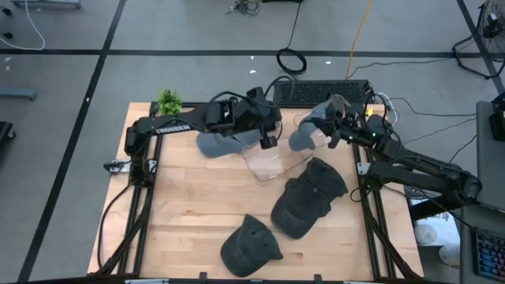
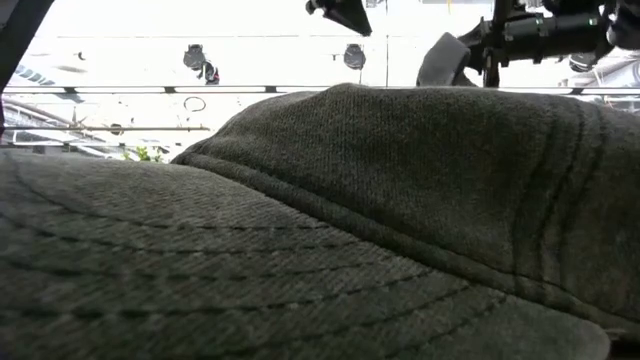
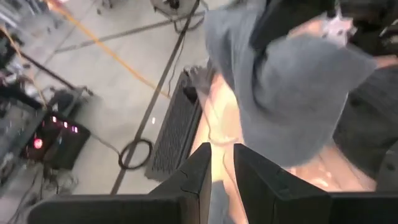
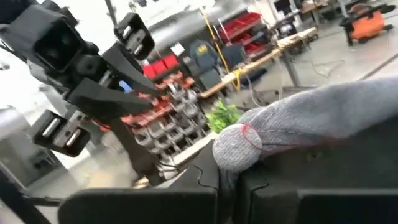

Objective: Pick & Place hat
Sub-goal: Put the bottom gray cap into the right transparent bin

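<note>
Light grey hat (image 1: 309, 131) lifted above the tabletop (image 1: 197, 213) near its far edge, right of centre, clamped in the right gripper (image 1: 338, 130), fingers pressed together on the fabric. Second grey hat (image 1: 217, 143) near the far edge, left of centre, under the left arm. Left gripper (image 1: 269, 140) just beside it over a clear plastic sheet (image 1: 272, 164), fingers a narrow gap apart, nothing between them. Two dark grey caps (image 1: 309, 197) overlapping toward the right edge; another dark cap (image 1: 248, 247) near the front edge. Small green plant (image 1: 168, 101) at the far left corner. Black keyboard (image 1: 322, 91) beyond the far edge.
</note>
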`<control>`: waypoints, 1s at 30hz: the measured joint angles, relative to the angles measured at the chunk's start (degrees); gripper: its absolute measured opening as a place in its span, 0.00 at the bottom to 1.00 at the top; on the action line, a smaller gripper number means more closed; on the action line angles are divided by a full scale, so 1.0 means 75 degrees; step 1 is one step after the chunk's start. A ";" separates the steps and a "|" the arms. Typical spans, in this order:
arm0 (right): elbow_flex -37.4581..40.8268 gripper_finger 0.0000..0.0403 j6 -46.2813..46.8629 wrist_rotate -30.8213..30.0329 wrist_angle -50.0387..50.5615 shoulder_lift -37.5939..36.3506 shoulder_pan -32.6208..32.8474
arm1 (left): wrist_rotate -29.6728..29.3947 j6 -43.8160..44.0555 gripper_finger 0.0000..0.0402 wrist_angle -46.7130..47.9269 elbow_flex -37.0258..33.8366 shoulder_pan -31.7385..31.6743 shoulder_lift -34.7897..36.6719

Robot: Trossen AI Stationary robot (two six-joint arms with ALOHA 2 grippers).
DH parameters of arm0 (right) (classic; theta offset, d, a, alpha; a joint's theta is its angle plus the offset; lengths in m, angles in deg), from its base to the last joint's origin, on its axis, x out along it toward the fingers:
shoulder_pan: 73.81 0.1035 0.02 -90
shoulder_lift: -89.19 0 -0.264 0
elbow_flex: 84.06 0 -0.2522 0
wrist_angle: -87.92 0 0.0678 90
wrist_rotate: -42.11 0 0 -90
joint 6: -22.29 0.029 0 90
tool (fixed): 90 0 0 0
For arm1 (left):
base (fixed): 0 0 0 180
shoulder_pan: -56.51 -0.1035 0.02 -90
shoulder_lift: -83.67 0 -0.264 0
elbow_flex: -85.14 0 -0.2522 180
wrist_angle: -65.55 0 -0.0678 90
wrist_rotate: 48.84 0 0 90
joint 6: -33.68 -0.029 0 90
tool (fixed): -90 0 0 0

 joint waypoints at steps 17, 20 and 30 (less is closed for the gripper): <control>-0.2435 0.00 -0.2821 -0.3172 0.5305 0.0891 -0.0688 | 0.0854 0.0188 0.20 0.0170 -0.0010 -0.0237 -0.0067; -0.2312 0.00 -0.2922 -0.4345 0.5512 0.0892 -0.0687 | 0.0854 0.0198 0.20 0.0206 -0.0010 -0.0239 -0.0067; -0.2237 0.00 -0.3111 -0.5210 0.5587 0.0884 -0.0683 | 0.0852 0.0206 0.20 0.0333 -0.0010 -0.0237 -0.0067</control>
